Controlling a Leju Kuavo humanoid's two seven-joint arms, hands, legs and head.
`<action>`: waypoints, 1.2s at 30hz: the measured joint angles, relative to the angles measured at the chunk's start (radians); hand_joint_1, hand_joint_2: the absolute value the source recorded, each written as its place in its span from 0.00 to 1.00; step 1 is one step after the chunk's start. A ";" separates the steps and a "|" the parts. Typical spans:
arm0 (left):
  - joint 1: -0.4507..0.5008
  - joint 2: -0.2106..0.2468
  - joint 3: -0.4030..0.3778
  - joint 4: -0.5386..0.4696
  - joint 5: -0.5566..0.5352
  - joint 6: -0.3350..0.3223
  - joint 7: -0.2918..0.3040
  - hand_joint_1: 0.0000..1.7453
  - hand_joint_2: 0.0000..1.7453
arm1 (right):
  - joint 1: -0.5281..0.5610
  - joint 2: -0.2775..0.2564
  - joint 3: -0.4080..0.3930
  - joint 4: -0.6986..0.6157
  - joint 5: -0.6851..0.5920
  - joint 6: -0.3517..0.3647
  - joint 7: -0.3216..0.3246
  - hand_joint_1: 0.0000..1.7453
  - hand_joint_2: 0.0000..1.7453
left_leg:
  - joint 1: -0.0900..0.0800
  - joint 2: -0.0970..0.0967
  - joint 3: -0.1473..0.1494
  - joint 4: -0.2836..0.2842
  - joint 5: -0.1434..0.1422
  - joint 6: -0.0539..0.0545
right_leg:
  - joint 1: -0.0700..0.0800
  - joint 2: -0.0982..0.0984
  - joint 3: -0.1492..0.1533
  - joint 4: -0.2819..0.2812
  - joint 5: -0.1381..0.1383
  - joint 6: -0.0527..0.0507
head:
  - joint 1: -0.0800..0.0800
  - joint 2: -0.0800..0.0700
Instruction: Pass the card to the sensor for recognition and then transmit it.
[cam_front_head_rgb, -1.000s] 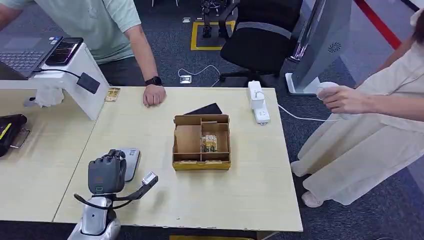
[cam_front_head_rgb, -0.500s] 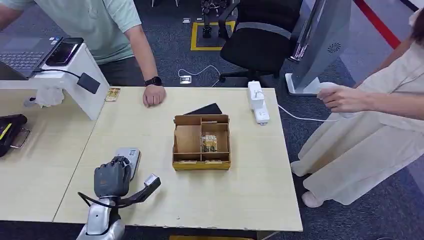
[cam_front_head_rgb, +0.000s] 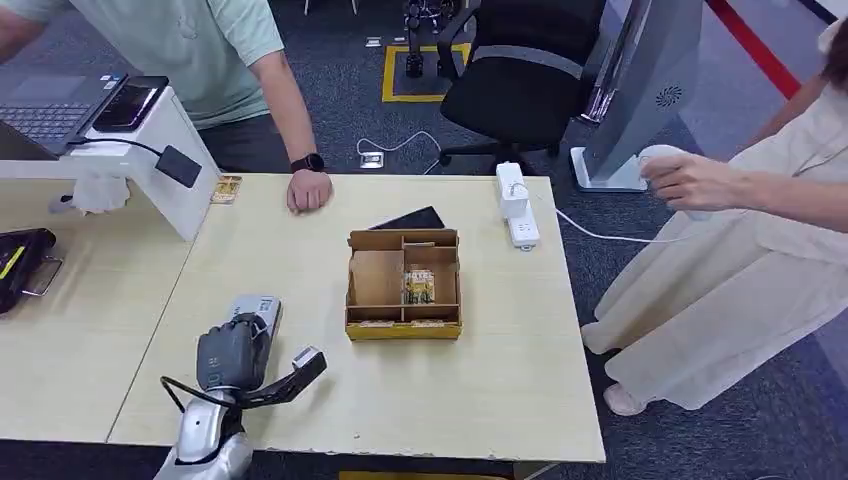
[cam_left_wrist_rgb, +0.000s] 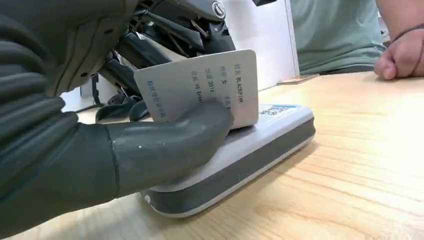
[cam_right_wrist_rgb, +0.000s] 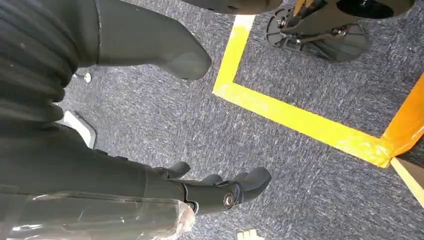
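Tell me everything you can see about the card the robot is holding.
The pale grey rectangular card looks like thin plastic with rounded corners and rows of small dark print, including the word BLACKPINK, plus a line of blue text. The left hand pinches it between the thick grey thumb and darker fingers behind. It stands tilted on edge, its lower edge at the top of the white and grey sensor on the wooden table.

Office: desks (cam_front_head_rgb: 400, 390), laptop (cam_front_head_rgb: 45, 108), swivel chair (cam_front_head_rgb: 520, 85)
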 joint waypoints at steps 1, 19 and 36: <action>-0.002 0.000 -0.001 0.000 0.005 -0.008 0.000 1.00 1.00 | 0.000 0.000 0.000 0.000 -0.003 0.000 0.000 0.00 1.00 | 0.000 0.000 0.000 0.000 0.000 0.000 | 0.000 0.000 0.000 0.000 0.000 0.000 | 0.000 0.000; -0.009 -0.024 0.014 -0.132 0.054 0.188 -0.100 1.00 1.00 | 0.000 0.000 0.000 0.000 -0.003 -0.016 0.019 0.00 1.00 | 0.000 0.000 0.000 0.000 0.001 0.001 | 0.000 0.000 0.000 0.000 0.001 0.000 | 0.000 0.000; -0.101 -0.084 0.106 -0.190 0.121 0.188 -0.150 1.00 1.00 | 0.000 0.000 0.008 0.000 0.013 -0.016 0.031 0.00 1.00 | 0.000 0.000 0.000 0.001 0.001 0.001 | -0.001 0.000 0.000 0.000 0.001 0.000 | 0.000 0.000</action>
